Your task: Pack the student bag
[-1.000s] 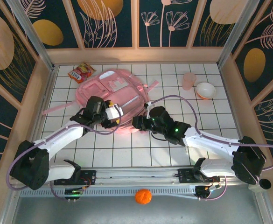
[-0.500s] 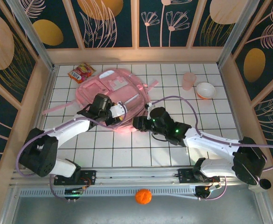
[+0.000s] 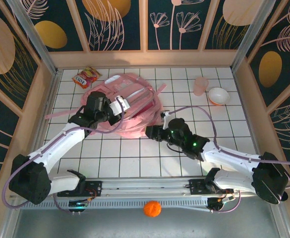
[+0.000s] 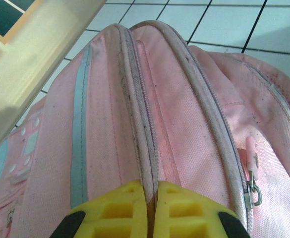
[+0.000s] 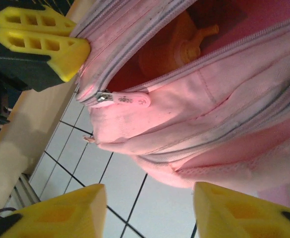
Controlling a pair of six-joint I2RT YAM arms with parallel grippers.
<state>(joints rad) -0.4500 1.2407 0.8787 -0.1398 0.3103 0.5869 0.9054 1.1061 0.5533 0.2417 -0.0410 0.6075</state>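
We see the student bag (image 3: 140, 116) lying toward the far left of the tiled table (image 3: 135, 158), its far-left edge just beside a snack packet (image 3: 86, 77). Our left gripper (image 3: 119, 105) is clamped tight on the bag's zippered rim, with the seam pinched between its yellow pads (image 4: 130, 208). The mouth gapes, and an orange item (image 5: 169, 49) sits inside. Our right gripper (image 3: 152, 132) hangs just off the bag's near-right edge, jaws apart with nothing between them. Bare tiles lie open along the near side. A pink cup (image 3: 200, 85) and a bowl (image 3: 218, 95) stand close together at the far right.
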